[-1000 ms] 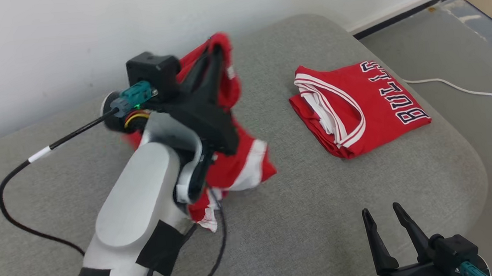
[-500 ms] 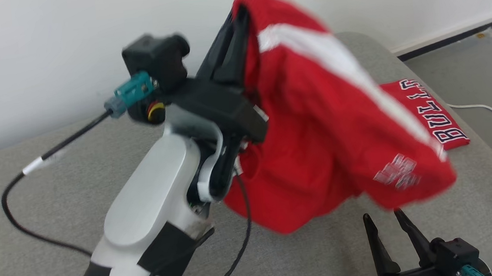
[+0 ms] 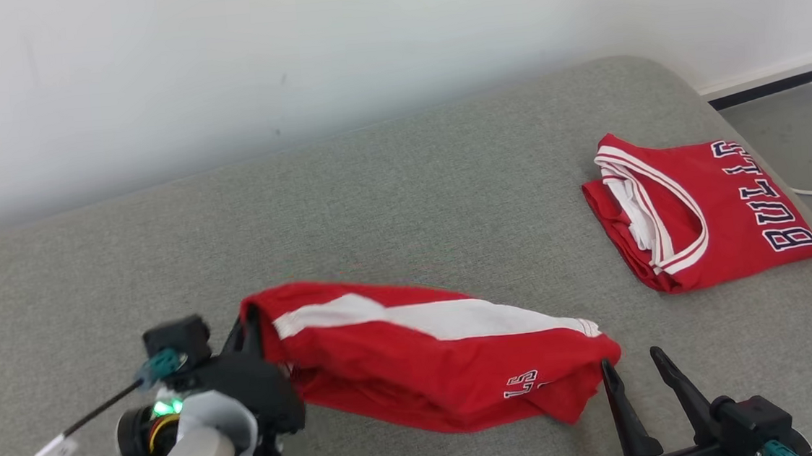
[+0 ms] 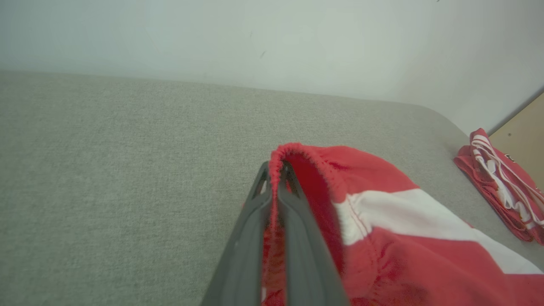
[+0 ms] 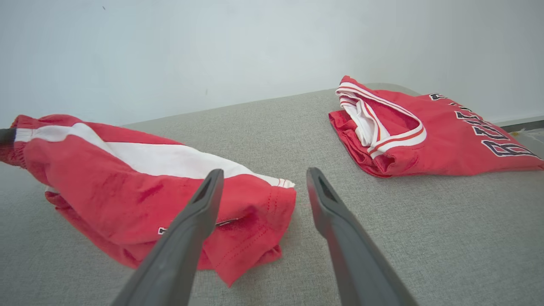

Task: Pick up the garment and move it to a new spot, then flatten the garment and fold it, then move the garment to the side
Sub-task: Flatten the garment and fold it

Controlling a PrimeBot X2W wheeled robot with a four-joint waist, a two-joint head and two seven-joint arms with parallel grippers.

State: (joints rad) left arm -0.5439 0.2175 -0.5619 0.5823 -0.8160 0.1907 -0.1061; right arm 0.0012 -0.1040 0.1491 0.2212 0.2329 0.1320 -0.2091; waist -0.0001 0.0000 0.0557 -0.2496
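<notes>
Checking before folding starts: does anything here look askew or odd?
The red garment lies bunched and doubled over on the cushion, its edge pinched in the left gripper, not flat. The folded jersey looks tidy.

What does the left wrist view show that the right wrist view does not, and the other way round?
Left wrist view: the left gripper close up, jaws shut on the gathered waistband of the red shorts, and a tan board at the right edge.
Right wrist view: the right gripper, jaws open and holding nothing, the shorts' hem end, and the dark letters on the folded red jersey.
Both: the shorts' white stripe, the jersey lying apart from them, the grey cushion and the pale wall.
</notes>
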